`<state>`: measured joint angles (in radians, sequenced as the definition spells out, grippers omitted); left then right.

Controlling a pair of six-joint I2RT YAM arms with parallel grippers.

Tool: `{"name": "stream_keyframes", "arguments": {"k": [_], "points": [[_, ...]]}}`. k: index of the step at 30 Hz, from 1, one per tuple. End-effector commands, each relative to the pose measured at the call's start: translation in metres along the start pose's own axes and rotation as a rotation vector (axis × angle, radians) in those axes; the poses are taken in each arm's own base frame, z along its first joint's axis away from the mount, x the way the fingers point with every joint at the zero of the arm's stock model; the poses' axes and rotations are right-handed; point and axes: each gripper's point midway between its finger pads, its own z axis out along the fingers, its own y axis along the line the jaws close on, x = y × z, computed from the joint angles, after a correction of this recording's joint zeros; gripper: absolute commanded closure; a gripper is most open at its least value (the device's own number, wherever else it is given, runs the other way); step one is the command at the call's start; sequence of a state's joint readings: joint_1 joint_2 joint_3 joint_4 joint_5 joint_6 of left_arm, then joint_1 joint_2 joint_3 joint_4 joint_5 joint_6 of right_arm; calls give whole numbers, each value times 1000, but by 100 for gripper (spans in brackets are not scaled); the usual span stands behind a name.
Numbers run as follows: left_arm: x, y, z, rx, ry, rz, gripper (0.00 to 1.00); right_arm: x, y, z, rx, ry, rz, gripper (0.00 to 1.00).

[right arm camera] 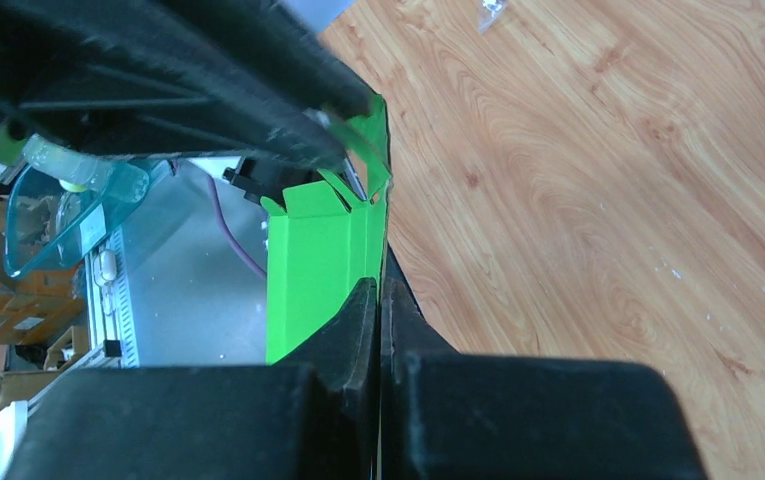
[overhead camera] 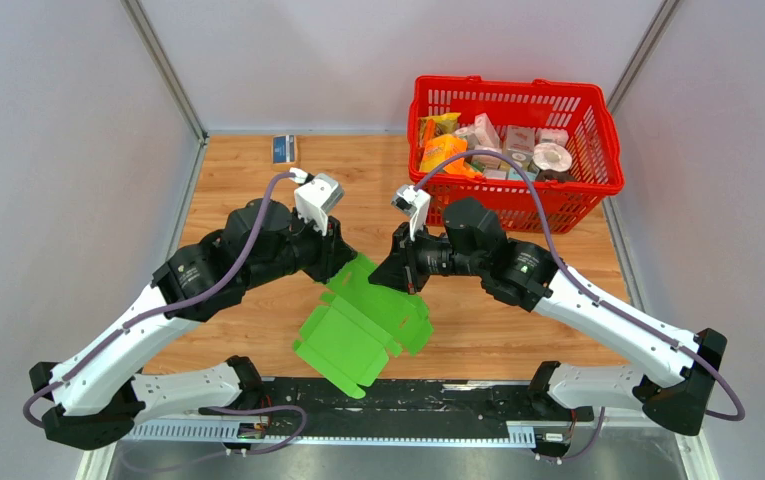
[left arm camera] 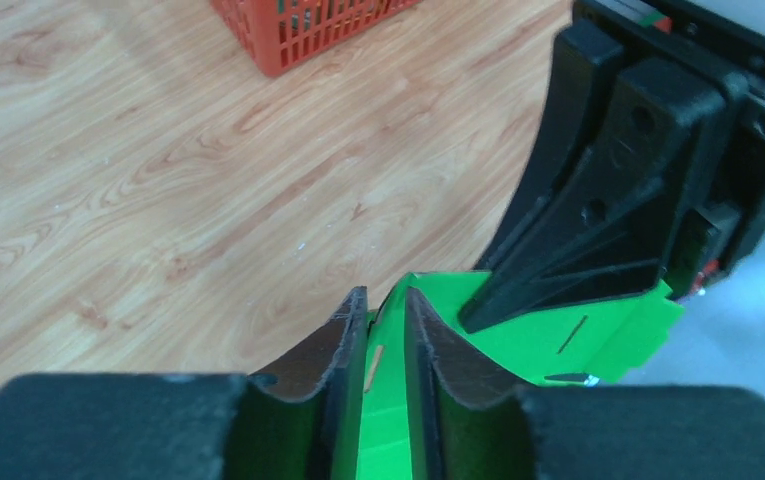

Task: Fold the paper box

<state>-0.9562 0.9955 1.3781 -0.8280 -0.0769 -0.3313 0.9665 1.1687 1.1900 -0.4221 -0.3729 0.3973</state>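
Black base rail (overhead camera: 438, 396), paper box (overhead camera: 353, 335), wooden table (overhead camera: 248, 190), grey walls (overhead camera: 58, 120)

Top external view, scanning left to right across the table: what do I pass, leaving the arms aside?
small blue box → paper box → red basket

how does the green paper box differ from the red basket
The paper box is green flat card, part-folded; the basket is red lattice, full of packages. The box is held by the left gripper and right gripper over the middle of the table; the basket stands untouched at the far right.
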Motion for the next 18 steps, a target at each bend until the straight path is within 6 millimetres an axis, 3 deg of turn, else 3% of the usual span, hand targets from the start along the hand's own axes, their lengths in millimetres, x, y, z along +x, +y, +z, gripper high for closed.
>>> {"name": "stream_keyframes", "arguments": {"k": [1,9,11,14,17,18], "points": [[-12,-32,-4,174,-90,-75,74,-34,16,-8,-32,-123,-8,100],[1,-61,12,341,-92,-171,66,-51,35,-12,-117,-204,35,100],[6,-57,14,319,-75,-167,63,-54,41,-16,-148,-231,32,100],[2,-53,-2,312,-105,-137,57,-56,30,-23,-78,-257,27,100],[2,-34,-27,241,-180,-128,55,-52,17,-29,-21,-253,28,100],[5,-19,-31,166,-200,-139,55,-54,18,-34,-24,-262,21,100]]}}
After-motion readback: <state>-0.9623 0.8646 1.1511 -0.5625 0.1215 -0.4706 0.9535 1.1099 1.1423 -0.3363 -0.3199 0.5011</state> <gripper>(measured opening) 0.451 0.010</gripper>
